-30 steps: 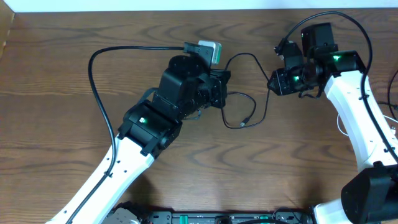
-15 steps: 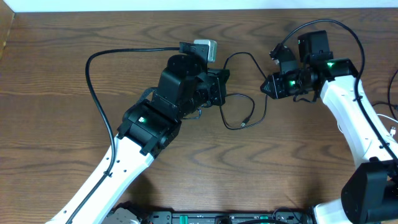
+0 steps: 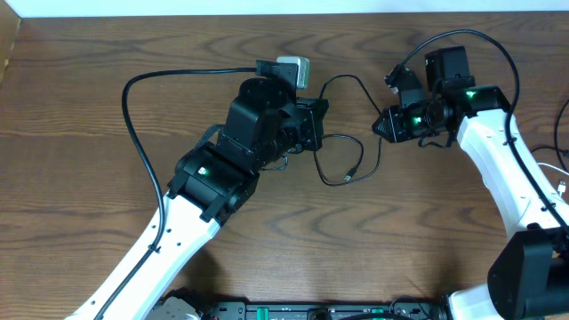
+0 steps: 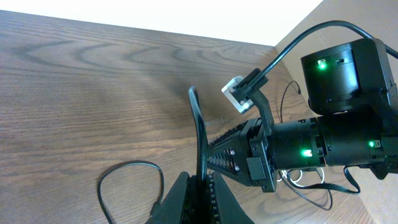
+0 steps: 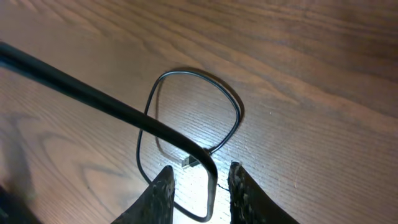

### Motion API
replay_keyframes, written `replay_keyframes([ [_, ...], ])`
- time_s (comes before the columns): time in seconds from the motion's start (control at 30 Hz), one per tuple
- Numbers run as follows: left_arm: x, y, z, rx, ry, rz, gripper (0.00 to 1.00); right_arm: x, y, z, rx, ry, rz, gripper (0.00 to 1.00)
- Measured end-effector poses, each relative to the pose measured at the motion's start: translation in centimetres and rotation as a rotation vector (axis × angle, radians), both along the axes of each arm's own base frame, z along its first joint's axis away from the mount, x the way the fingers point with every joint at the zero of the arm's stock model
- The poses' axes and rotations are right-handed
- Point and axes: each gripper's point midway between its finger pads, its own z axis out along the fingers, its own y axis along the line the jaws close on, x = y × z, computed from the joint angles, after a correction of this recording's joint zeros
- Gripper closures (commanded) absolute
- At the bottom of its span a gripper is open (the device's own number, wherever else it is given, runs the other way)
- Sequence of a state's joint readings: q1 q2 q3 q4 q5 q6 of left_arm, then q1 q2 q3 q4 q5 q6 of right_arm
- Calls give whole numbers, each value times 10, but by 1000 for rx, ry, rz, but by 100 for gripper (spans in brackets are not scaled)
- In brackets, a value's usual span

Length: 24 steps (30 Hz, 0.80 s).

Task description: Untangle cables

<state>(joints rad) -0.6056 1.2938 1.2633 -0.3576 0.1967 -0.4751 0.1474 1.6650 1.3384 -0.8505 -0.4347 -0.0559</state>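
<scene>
A thin black cable (image 3: 363,85) arcs over the wooden table from my left gripper (image 3: 318,124) to my right gripper (image 3: 379,124). From there it drops into a loose loop ending in a small plug (image 3: 354,169). In the left wrist view my left gripper (image 4: 200,179) is shut on the black cable (image 4: 198,118), which rises straight up from the jaws. In the right wrist view my right gripper (image 5: 201,169) stands open, jaws a little apart. The black cable (image 5: 155,127) passes down between them, above the loop and plug (image 5: 189,163) lying on the table.
My left arm's own thick black wire (image 3: 130,116) sweeps across the left of the table (image 3: 71,204). A bit of white cord (image 4: 292,180) shows under the right arm in the left wrist view. The table's far edge (image 3: 178,16) runs along the top.
My right gripper has shifted left towards the left gripper, and its jaws have narrowed around the black cable. The left arm has hardly moved.
</scene>
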Motion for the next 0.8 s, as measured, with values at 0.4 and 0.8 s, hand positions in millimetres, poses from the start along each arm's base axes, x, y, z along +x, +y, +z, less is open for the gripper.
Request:
replay_keyframes([
  [0.4,0,0,0,0,0,0,93,-2,0,-17,7,6,-9,79],
  [0.8,0,0,0,0,-1,0,93,6,2,-16,23,-27,-25,91],
])
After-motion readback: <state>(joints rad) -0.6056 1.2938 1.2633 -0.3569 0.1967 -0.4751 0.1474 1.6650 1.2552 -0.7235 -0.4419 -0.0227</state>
